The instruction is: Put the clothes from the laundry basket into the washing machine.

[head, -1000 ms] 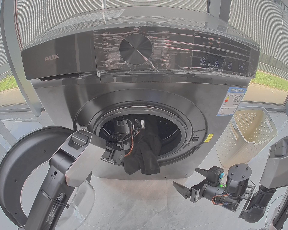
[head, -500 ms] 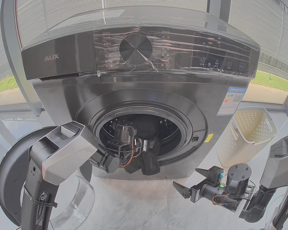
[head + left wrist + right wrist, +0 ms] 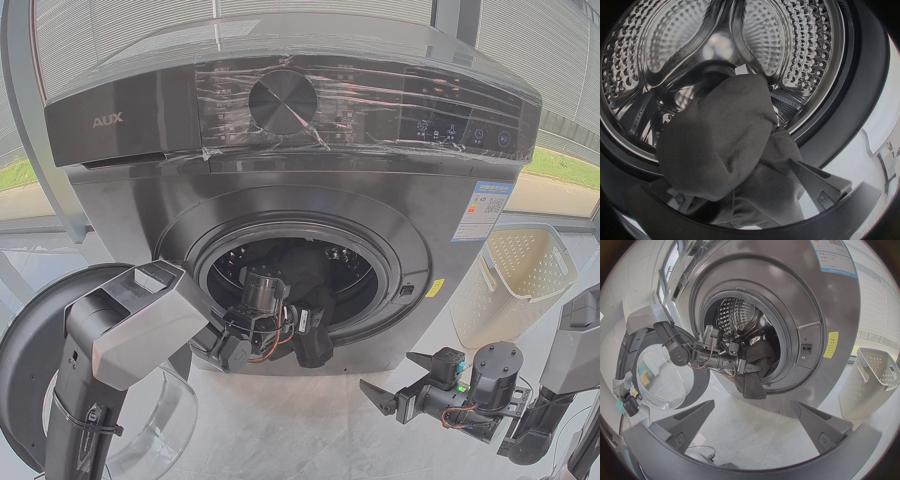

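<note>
**Black garment half over the drum's lip, left jaws open around it**

The washing machine (image 3: 300,187) takes up most of my head view, a dark grey front-loader with plastic film stretched across its control panel. Its round door (image 3: 31,350) is swung fully open on my left, glass bowl facing out. The steel drum (image 3: 775,37) is dimpled and shiny in the left wrist view.

On the right of the machine, the pale perforated laundry basket (image 3: 525,275) sits on the light tiled floor (image 3: 300,431), close to the machine's corner and tilted, its open mouth turned toward me.

The black garment (image 3: 303,269) is bunched in the mouth of the drum. Part of it is heaped inside the opening, and a fold hangs out over the lower rim and down the front of the machine.

My left arm reaches into the door opening from the left, with the left gripper (image 3: 747,165) at the lower rim. Its jaws stand wide apart. The cloth is piled between them, covering one finger; the other finger (image 3: 818,187) is bare beside the fabric.

The right gripper (image 3: 387,372) hovers low above the floor in front of the machine, to the right of the hanging fold and well apart from it. Its jaws are spread wide and hold nothing.
</note>
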